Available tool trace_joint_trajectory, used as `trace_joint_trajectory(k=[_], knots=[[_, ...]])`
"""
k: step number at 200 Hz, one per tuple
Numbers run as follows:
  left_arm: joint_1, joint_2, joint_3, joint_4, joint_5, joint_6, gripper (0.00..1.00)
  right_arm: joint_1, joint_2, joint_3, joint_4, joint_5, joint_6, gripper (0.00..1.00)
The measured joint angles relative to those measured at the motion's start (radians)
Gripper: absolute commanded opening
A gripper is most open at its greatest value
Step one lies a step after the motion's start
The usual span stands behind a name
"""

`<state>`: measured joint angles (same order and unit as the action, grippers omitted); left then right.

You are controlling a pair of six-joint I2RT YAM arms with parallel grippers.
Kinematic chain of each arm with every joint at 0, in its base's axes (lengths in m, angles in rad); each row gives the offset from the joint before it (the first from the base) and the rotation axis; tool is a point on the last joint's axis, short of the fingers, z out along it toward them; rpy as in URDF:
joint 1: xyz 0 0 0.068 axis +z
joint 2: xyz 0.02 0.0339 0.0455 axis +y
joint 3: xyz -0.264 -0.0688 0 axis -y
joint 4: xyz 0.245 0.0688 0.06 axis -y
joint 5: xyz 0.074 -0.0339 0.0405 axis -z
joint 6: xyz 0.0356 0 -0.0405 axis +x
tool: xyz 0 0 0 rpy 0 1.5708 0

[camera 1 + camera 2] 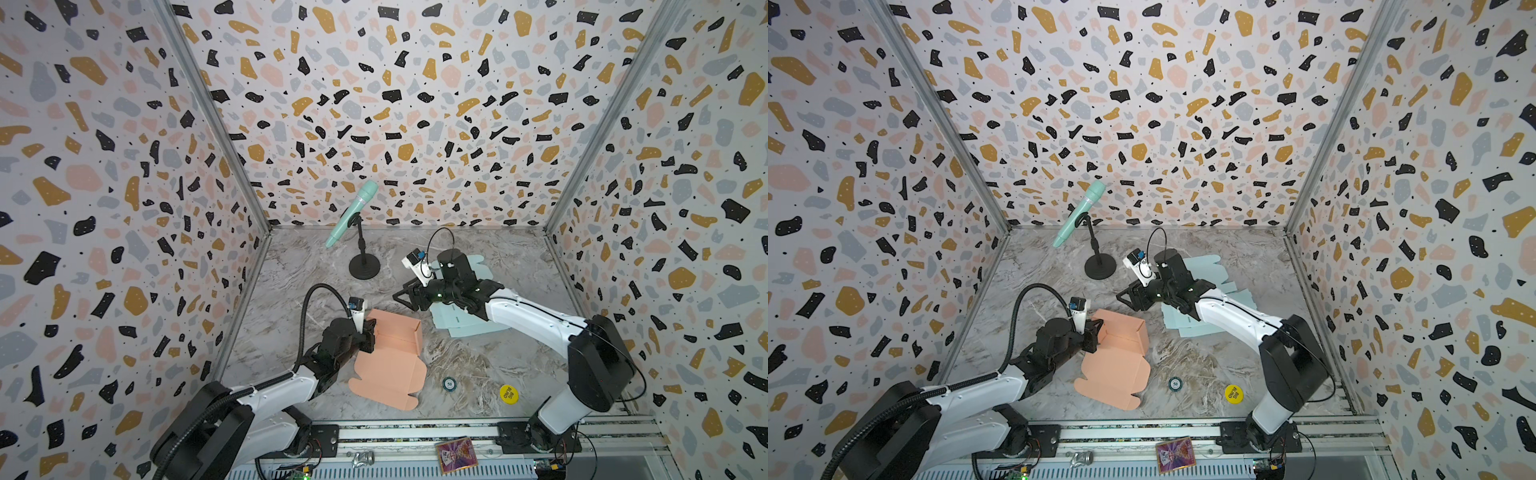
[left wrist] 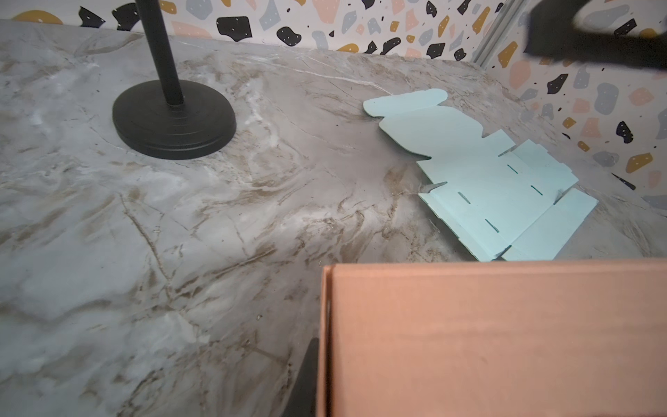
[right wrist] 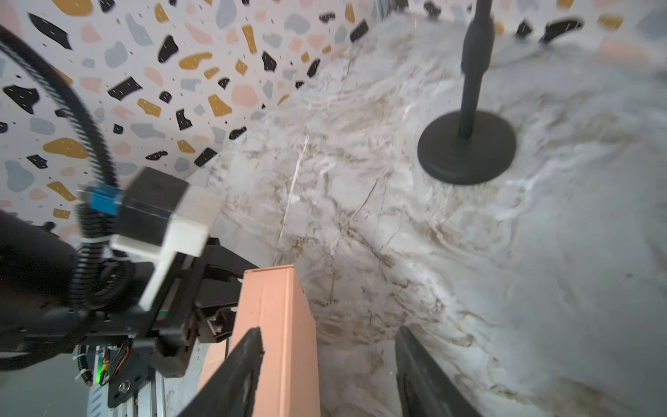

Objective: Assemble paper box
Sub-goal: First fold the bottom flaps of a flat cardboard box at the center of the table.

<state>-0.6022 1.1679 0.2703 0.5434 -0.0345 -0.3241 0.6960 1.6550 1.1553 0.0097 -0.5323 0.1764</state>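
Note:
A salmon paper box [image 1: 392, 361] lies half folded on the marble table, its far and left walls raised and the lid flap flat toward the front. My left gripper [image 1: 369, 338] is shut on the left wall. In the left wrist view one finger [image 2: 305, 379] presses the outside of that wall of the paper box [image 2: 487, 335]. My right gripper [image 1: 400, 297] hangs open just beyond the box's far edge. In the right wrist view its fingers [image 3: 242, 372] stand wide apart, and a raised wall of the paper box [image 3: 278, 325] rises behind one of them, untouched.
Pale blue flat box blanks [image 1: 469, 322] lie under my right arm. A black microphone stand [image 1: 364, 266] with a mint microphone [image 1: 353, 212] is at the back. A poker chip [image 1: 449, 383] and a yellow disc [image 1: 508, 393] lie near the front edge.

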Motion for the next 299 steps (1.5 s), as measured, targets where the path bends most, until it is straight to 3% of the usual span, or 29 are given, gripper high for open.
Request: trace_joint_trajectory(k=[108,163,234,299], knots=[[-0.038,0.158,0.001,0.117,-0.027,0.015,0.13,0.024,0.142,-0.038,0.119,-0.128,0.074,0.54],[-0.040,0.164,-0.021,0.148,-0.076,0.017,0.23,0.063,0.177,-0.046,0.132,-0.139,0.076,0.49],[-0.047,0.150,-0.067,0.174,-0.121,0.007,0.18,0.078,0.177,-0.069,0.150,-0.133,0.074,0.46],[-0.048,0.184,-0.067,0.208,-0.135,0.008,0.23,0.093,0.174,-0.076,0.161,-0.119,0.076,0.46]])
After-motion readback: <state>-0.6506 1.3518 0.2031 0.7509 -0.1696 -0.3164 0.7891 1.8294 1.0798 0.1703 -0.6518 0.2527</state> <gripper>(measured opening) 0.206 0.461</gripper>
